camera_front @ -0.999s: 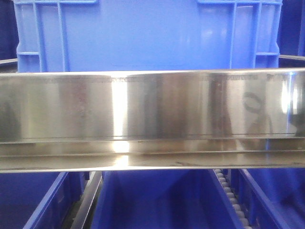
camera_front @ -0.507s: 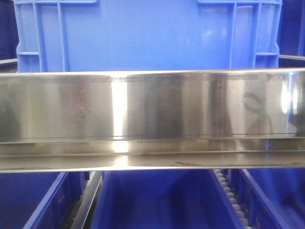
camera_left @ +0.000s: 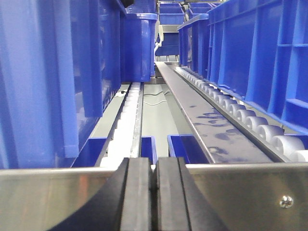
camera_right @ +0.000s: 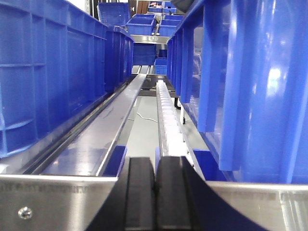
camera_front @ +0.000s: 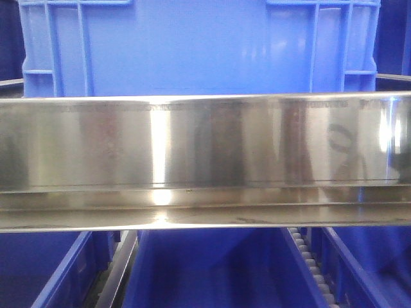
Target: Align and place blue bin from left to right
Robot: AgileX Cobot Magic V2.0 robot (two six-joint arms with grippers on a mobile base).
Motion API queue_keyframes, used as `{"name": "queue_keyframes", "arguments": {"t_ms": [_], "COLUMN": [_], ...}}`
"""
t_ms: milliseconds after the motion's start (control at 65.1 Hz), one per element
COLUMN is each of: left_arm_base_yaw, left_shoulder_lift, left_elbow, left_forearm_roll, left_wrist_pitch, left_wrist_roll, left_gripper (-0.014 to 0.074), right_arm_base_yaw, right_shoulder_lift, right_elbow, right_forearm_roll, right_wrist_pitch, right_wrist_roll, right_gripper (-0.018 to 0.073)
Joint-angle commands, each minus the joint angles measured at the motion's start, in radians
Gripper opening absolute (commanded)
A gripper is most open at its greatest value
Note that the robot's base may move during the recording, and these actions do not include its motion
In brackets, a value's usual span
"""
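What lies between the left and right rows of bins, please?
In the left wrist view: a left roller track, a flat metal strip and a right roller track.

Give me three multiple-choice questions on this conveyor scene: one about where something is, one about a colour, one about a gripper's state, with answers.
1. In the front view, where does the blue bin appear against the steel rail?
A) above it
B) in front of it, hiding it
C) nowhere in view

2. In the right wrist view, the rollers are:
A) red
B) white
C) black

3. The left gripper is:
A) wide open
B) shut on the bin
C) shut, holding nothing

Answers:
1 A, the bin's wall rises over the rail's top edge.
2 B, the row of rollers is plainly white.
3 C, its jaws meet with nothing between them.
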Motion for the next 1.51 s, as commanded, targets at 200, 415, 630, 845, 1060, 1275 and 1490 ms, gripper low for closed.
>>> {"name": "queue_keyframes", "arguments": {"t_ms": [200, 415, 630, 845, 1060, 1275, 1490], "left_arm_base_yaw": [0.003, 0.002, 0.002, 0.002, 0.002, 0.002, 0.002], "left_shoulder_lift": [-0.004, -0.004, -0.004, 0.068, 0.285, 0.547, 0.788], "left_elbow": [-0.004, -0.007, -0.222, -0.431, -0.593, -0.823, -1.087], "left_forearm_roll": [0.003, -0.005, -0.005, 0.03, 0.03, 0.03, 0.03], "left_wrist_pitch": [-0.014, -0.177, 0.068, 0.191, 0.241, 0.366, 0.455], "left_wrist_roll": [0.003, 0.003, 0.003, 0.003, 0.003, 0.003, 0.003], "left_gripper": [-0.0111, -0.0111, -0.0111, -0.0111, -0.0111, -0.0111, -0.0111], "right_arm_base_yaw": [-0.003, -0.003, -0.003, -0.003, -0.003, -0.003, -0.003], "right_shoulder_lift": [-0.003, -0.003, -0.003, 0.027, 0.19, 0.425, 0.657], "right_elbow": [-0.001, -0.001, -0.174, -0.374, -0.511, -0.683, -0.91], "right_forearm_roll": [-0.005, -0.005, -0.005, -0.005, -0.005, -0.005, -0.005], "right_wrist_pitch": [-0.031, -0.178, -0.03, 0.168, 0.209, 0.231, 0.292], "right_wrist_roll": [-0.009, -0.007, -0.007, -0.007, -0.007, -0.007, -0.007], "right_gripper": [-0.0083, -0.0083, -0.0083, -0.0083, -0.0083, -0.0083, -0.0083]}}
